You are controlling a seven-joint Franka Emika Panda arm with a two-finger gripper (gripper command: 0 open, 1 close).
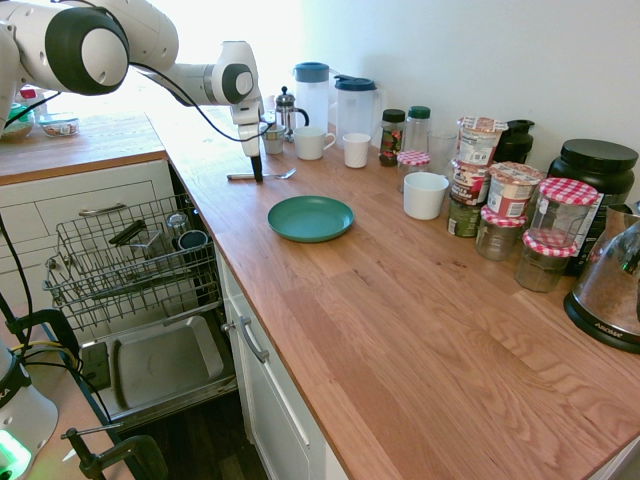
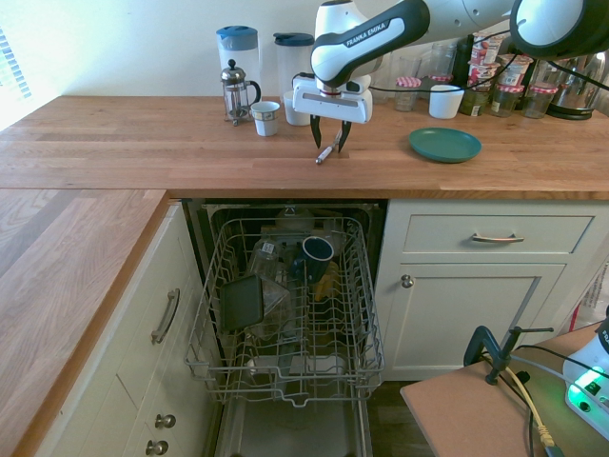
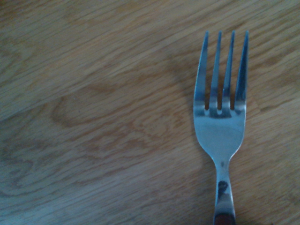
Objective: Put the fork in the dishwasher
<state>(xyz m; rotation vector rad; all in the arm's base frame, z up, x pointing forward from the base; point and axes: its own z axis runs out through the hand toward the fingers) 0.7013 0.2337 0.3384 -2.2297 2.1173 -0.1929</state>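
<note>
Item one, my gripper [image 2: 329, 145]: pointing straight down over the wooden counter [image 1: 420, 300], fingers parted, one to each side of the fork's handle, nothing lifted. I cannot tell whether the fingertips touch the metal.

Item two, the fork [image 1: 262, 175]: lying flat on the counter beneath the gripper; in the wrist view its four tines [image 3: 223, 70] and neck show against the wood grain.

Item three, teal plate [image 1: 310, 218]: on the counter, near the fork but apart from it.

Item four, white mugs [image 1: 311, 143], French press [image 2: 237, 92] and two pitchers [image 1: 312, 92]: against the wall behind the gripper.

Item five, the dishwasher [image 2: 285, 314]: below the counter, door dropped, wire rack [image 1: 125, 262] pulled out and holding some dishes.
</note>
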